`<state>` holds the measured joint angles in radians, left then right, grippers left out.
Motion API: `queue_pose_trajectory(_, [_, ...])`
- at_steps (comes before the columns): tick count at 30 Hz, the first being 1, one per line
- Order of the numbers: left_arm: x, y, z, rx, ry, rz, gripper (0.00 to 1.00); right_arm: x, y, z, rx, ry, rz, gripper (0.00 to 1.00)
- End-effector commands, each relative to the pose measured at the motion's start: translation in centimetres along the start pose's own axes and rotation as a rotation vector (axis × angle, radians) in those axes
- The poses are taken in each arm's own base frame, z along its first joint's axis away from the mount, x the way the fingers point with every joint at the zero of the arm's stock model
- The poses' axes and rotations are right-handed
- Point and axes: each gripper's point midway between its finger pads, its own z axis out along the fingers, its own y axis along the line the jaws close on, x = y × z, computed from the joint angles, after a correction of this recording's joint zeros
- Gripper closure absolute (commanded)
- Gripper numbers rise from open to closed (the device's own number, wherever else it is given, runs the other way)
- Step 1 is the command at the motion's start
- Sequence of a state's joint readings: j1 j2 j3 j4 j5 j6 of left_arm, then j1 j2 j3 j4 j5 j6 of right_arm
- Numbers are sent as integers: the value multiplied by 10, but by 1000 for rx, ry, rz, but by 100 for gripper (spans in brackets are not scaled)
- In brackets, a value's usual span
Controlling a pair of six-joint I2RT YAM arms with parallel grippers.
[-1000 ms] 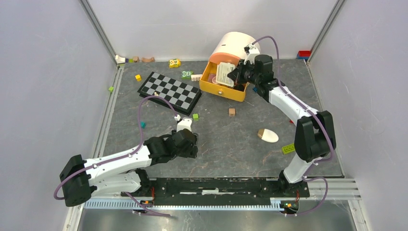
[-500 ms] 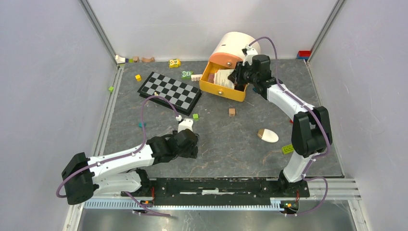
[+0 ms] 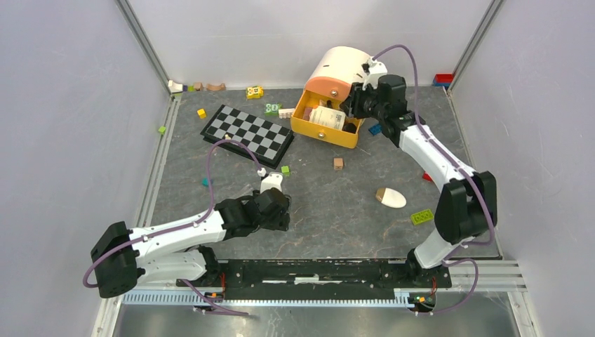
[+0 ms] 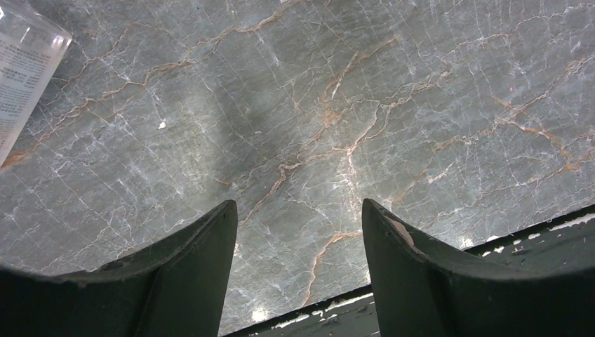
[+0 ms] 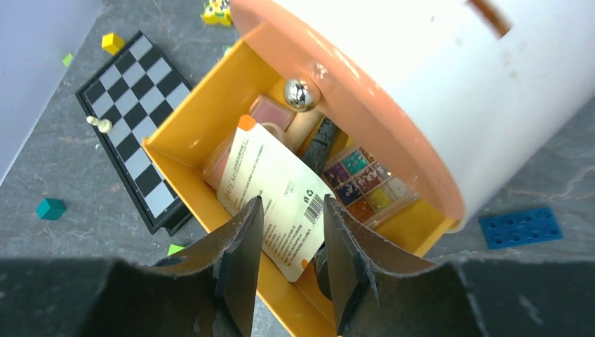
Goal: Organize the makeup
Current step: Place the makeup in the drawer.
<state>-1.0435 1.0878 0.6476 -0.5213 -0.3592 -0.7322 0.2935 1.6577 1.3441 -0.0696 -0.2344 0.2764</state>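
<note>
A yellow drawer [image 3: 324,133] stands pulled out of a white and peach round case [image 3: 344,67]. In the right wrist view the drawer [image 5: 203,119] holds a cream printed packet [image 5: 273,175], a multicolour eyeshadow palette [image 5: 365,184], a pink palette [image 5: 266,111], a black brush [image 5: 321,144] and a wooden handle [image 5: 303,126]. My right gripper [image 5: 291,203] is open and empty just above the packet, at the drawer's right end [image 3: 353,105]. A white egg-shaped sponge [image 3: 391,198] lies on the table. My left gripper [image 4: 298,205] is open and empty, low over the table [image 3: 281,210]. A clear tube [image 4: 21,70] lies by it.
A black-and-grey chessboard [image 3: 247,132] lies left of the drawer. Small toy bricks are scattered about: a wooden cube [image 3: 338,163], a green brick [image 3: 421,217], a blue brick [image 5: 520,227]. The black rail [image 3: 316,270] runs along the near edge.
My right gripper let go of the cream packet, which dropped from upright to lying in the drawer. The gripper drew back to the right. The left arm barely moved.
</note>
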Motion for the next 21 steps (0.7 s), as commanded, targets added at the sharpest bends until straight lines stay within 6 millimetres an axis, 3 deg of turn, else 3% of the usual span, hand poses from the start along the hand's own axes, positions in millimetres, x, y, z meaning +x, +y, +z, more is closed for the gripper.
queue_pose_trajectory(1, [-17, -8, -1, 19, -52, -12, 27, -44, 4, -35, 36, -122, -82, 57])
queue_pose_trajectory(5, [-42, -16, -5, 26, -124, 9, 26, -46, 7, -60, 51, -146, -99, 56])
queue_pose_trajectory(12, [-124, -44, -10, 56, -301, 8, 22, -17, 10, -107, 60, -150, -108, 56])
queue_pose_trajectory(17, [-173, -47, 14, 108, -334, -52, 20, 15, 3, -143, 112, -126, -124, 56])
queue_pose_trajectory(21, [-200, -51, 39, 128, -338, -40, 21, 37, 0, -171, 137, -124, -121, 55])
